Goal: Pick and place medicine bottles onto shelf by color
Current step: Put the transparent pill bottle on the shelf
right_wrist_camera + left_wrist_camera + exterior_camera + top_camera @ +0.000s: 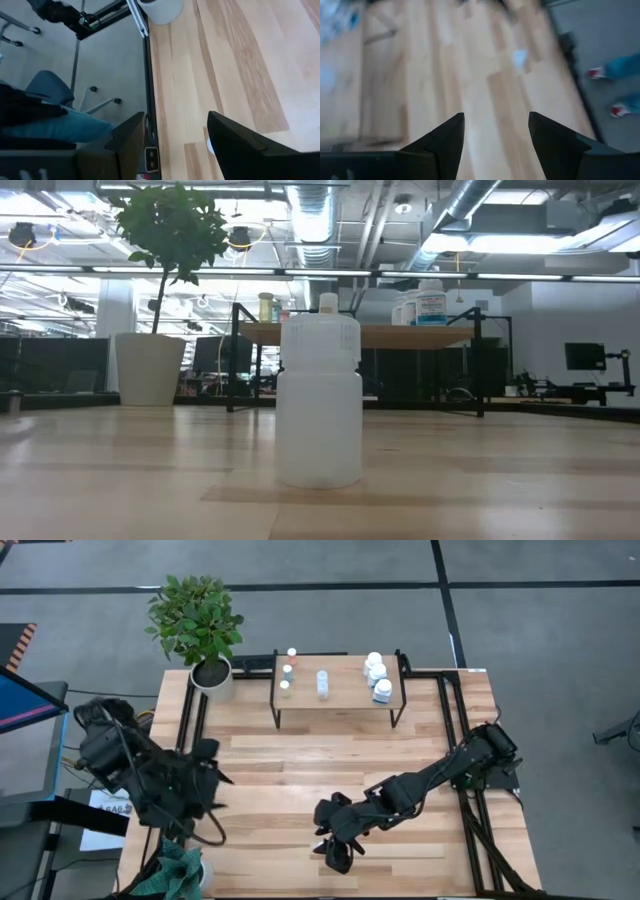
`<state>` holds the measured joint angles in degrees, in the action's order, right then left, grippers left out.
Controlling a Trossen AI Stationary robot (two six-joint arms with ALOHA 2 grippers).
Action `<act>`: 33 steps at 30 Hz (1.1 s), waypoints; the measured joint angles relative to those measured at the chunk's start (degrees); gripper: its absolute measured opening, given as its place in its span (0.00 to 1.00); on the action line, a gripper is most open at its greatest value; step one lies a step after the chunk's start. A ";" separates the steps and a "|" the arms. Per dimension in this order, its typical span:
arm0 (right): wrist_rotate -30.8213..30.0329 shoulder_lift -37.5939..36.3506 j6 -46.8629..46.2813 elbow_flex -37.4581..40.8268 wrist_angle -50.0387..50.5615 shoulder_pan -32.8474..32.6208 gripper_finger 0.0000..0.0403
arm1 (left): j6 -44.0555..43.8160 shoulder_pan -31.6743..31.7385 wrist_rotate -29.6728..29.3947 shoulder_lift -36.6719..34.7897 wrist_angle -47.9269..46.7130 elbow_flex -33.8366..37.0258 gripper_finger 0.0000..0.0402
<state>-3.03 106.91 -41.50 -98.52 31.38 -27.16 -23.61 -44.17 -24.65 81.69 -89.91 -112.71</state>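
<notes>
White plastic fills the centre of the low view: one stubby medicine bottle [320, 402] stands upright on the desk [120, 480], alone in the foreground. In the high view only a pale sliver [320, 831] shows just left of the right pincer [336, 856], low and centre in the frame. Behind it, the shelf [340, 695] sits at the upper middle of the desk, carrying three white bottles [377, 676] grouped at its right end, two light-capped vials [322, 683] near its middle, and three thin vials [288, 671] in a line at its left end.

From the right edge, the right arm stretches diagonally across the desk, bent low, its pincer near the bottom centre; the right wrist view shows its fingers [127, 137] apart and holding nothing. At the left edge, the left arm is folded up, its pincer [215, 778] pointing rightward, fingers [447, 135] spread over bare wood. A potted plant [200, 625] stands at the desk's upper left corner.
</notes>
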 joint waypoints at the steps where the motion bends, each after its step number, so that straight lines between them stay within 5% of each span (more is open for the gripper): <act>1: 0.02 -0.06 0.00 -0.04 0.33 0.00 0.59 | -2.77 -0.91 -1.55 -2.33 -0.05 4.05 0.52; 9: 0.11 -0.37 -0.71 -0.17 5.43 0.11 0.59 | -18.71 -3.55 -7.60 -19.44 8.83 34.70 0.52; 18: 0.13 -0.37 -3.50 -0.13 7.63 1.17 0.59 | -2.32 2.46 -17.82 -28.69 41.45 59.19 0.52; 27: 0.13 -0.37 -3.62 -0.11 7.70 3.00 0.59 | 9.98 23.59 -13.31 -30.08 63.87 70.93 0.52; 33: 0.15 -0.37 -3.67 -0.09 7.72 3.34 0.59 | 14.14 32.78 -11.84 -34.25 60.51 72.38 0.51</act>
<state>-2.87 106.54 -45.17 -98.61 39.09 -23.81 -9.46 -11.40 -36.48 47.44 -29.39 -40.33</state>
